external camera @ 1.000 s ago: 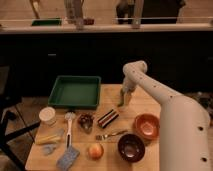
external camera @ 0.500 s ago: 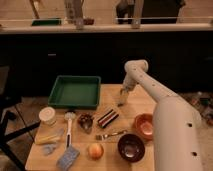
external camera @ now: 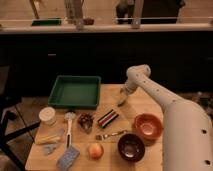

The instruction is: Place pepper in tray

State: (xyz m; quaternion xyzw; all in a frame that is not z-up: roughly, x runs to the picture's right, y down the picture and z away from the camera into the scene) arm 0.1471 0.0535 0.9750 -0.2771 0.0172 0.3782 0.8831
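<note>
The white arm (external camera: 170,107) reaches in from the lower right and bends down over the far right part of the wooden bench (external camera: 145,102); its end effector (external camera: 122,100) hangs low over the wood, just right of the tray (external camera: 75,92); whether it is spread or closed I cannot tell from here, nor whether it has anything in its grip; the pepper itself I cannot pick out, though something small and dark sits right at the tip of the end effector. The tray is dark green, shallow and rectangular, lying at the back left of the bench with nothing visible inside it; in front of it a small white cup (external camera: 47,116) stands near the left edge; beside that lies a white-handled brush (external camera: 68,127), running front to back; a dark crumpled thing (external camera: 86,121) sits next to it, and a dark striped packet (external camera: 108,118) lies at a slant just to the right; a fork (external camera: 111,134) rests below the packet; a reddish bowl (external camera: 148,126) stands at the right, with a darker bowl (external camera: 131,146) near the front edge; an apple (external camera: 95,150) sits to the left of the dark bowl; a bluish sponge (external camera: 68,157) lies at the front left corner; something yellow (external camera: 50,139) lies above it.
</note>
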